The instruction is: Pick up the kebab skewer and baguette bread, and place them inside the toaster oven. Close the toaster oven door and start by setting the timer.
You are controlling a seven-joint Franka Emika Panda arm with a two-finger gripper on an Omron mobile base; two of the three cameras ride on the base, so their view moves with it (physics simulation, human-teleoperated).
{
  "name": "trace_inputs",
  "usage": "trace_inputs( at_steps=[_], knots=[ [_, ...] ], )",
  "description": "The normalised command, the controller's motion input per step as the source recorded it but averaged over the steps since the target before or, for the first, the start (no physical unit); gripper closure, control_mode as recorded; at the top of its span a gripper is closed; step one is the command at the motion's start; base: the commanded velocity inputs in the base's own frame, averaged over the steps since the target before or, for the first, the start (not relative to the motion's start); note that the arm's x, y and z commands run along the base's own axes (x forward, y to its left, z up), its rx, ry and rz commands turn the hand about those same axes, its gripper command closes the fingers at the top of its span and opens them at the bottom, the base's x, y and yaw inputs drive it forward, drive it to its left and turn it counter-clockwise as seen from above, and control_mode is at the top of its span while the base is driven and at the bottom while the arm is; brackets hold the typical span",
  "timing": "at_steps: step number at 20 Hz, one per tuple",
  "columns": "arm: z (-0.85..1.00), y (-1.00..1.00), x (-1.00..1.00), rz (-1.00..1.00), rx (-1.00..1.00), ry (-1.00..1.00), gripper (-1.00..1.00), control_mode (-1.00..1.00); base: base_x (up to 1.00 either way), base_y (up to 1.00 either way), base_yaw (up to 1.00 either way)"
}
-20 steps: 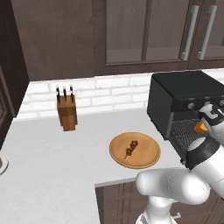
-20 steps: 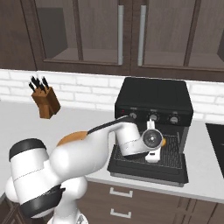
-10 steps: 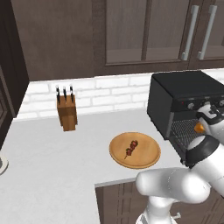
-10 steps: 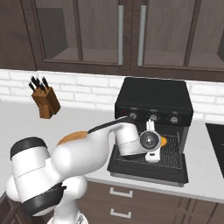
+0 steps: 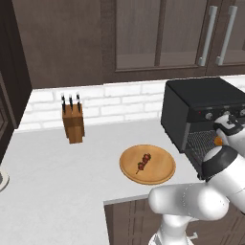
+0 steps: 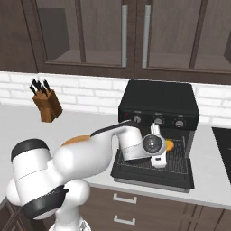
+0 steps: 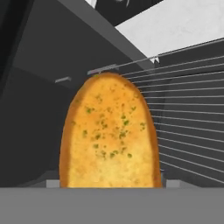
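Baguette bread (image 7: 109, 133) inside toaster oven (image 6: 159, 104), over wire rack (image 7: 188, 113), between the jaws; grip or release: cannot tell. Kebab skewer (image 5: 143, 162) on wooden board (image 5: 158, 174), bench (image 5: 62, 186), 9 o'clock of oven.

The baguette bread (image 7: 110, 133) sits right in front of my gripper (image 6: 159, 161) and blocks the way ahead. Around me are the dark walls of the toaster oven (image 6: 159, 104). Its wire rack (image 7: 188, 122) lies bare to one side, with room there.

text: none legible — toaster oven (image 6: 159, 104) knobs | labels: unreadable
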Motion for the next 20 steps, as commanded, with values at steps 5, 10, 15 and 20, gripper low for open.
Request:
trace_inputs(
  at_steps=[5, 10, 15, 20],
  knots=[
    [0.00, 0.00, 0.07, 0.00, 0.00, 0.01, -1.00, -1.00, 0.00, 0.00, 0.00],
    [0.00, 0.00, 0.04, 0.00, 0.00, 0.00, -1.00, -1.00, 0.00, 0.00, 0.00],
    [0.15, -0.10, -0.45, 0.00, -0.01, 0.01, -1.00, -1.00, 0.00, 0.00, 0.00],
    [0.25, 0.24, -0.95, 0.00, -0.03, 0.11, -1.00, -1.00, 0.00, 0.00, 0.00]
  ],
)
